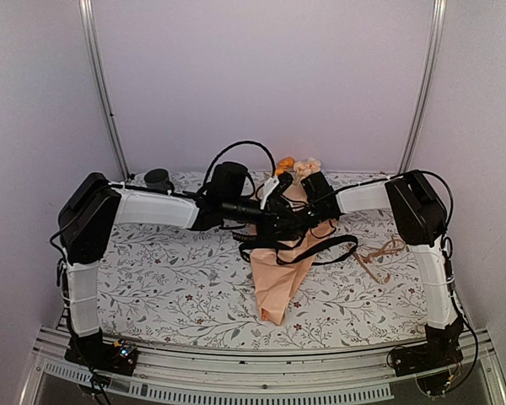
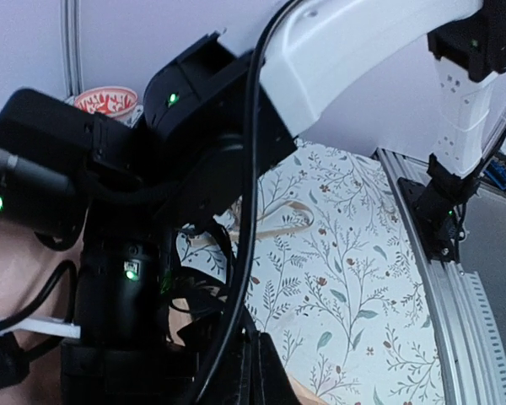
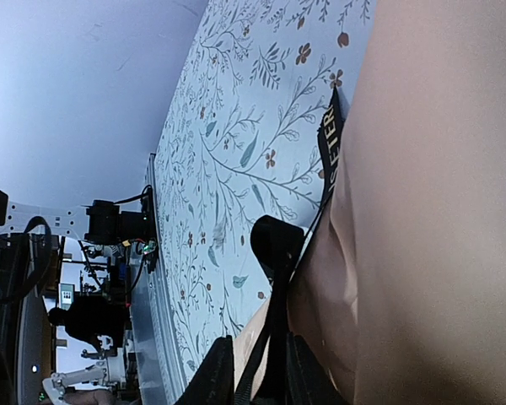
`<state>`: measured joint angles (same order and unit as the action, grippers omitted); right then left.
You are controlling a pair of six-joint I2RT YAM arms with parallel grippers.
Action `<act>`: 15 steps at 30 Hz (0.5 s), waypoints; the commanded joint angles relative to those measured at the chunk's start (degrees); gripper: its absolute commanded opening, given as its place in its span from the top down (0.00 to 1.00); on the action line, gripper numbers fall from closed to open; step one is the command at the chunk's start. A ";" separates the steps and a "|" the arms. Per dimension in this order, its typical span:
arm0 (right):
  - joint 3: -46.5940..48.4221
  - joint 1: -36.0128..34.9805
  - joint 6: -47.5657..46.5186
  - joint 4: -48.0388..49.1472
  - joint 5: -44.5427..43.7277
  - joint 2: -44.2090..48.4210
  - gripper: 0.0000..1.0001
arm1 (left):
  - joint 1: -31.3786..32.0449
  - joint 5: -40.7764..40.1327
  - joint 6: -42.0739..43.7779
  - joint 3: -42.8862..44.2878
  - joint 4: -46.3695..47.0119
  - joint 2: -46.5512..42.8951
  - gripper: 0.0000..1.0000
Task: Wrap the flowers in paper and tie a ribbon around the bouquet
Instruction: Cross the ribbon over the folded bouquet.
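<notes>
Top external view: the bouquet (image 1: 278, 283), artificial flowers (image 1: 297, 167) in a cone of peach-orange paper (image 3: 430, 211), lies right under your right gripper (image 3: 260, 359).
Right side: jaws narrowly parted, the flat black ribbon (image 3: 327, 152) running loose between its fingers, paper just beside them.
Left side: your left gripper (image 2: 255, 380) is closed; what it pinches is hidden.
Handling: ribbon floppy, likely slippery; paper light, creases easily.
Hold: pinch the ribbon flat near its free end, clear of the cone.

high rear view looking down, wrist views close (rolled sideways), sharing floral cover (image 1: 169, 287)
</notes>
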<state>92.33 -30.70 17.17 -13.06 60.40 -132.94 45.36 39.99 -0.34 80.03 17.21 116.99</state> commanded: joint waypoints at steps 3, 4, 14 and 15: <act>0.85 0.54 1.79 1.14 1.04 1.58 0.75 | 0.58 -9.79 4.98 0.67 -9.84 0.78 1.00; 0.71 0.57 1.85 1.30 0.96 1.77 0.75 | 0.64 -11.82 6.02 0.95 -11.29 0.94 0.99; 0.50 0.68 3.17 2.29 0.07 2.45 0.75 | 0.67 -21.19 17.86 3.05 -22.94 -1.71 0.35; 0.56 0.68 3.22 2.33 0.09 2.45 0.75 | 0.69 -20.98 19.74 3.03 -23.58 -2.29 0.30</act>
<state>92.33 -30.00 19.79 -12.21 60.12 -132.90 45.95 22.48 12.01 82.39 -1.08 117.64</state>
